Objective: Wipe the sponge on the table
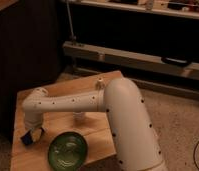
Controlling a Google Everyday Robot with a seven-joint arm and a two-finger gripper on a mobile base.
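The sponge (pixel 26 139) is a small bright-blue pad lying low on the table (pixel 58 92), near its front-left part. My gripper (pixel 33 134) points down from the white wrist (pixel 35 107) and is shut on the sponge, pressing it against the wooden planks. My white arm (pixel 118 110) reaches in from the lower right and hides much of the tabletop's right side.
A green bowl (pixel 68 150) sits just right of the sponge at the table's front edge. A small white upright object (pixel 99 83) stands near the far edge, another (pixel 79 118) under the arm. A pale metal rail (pixel 143 59) runs behind; a dark cabinet (pixel 23 55) stands on the left.
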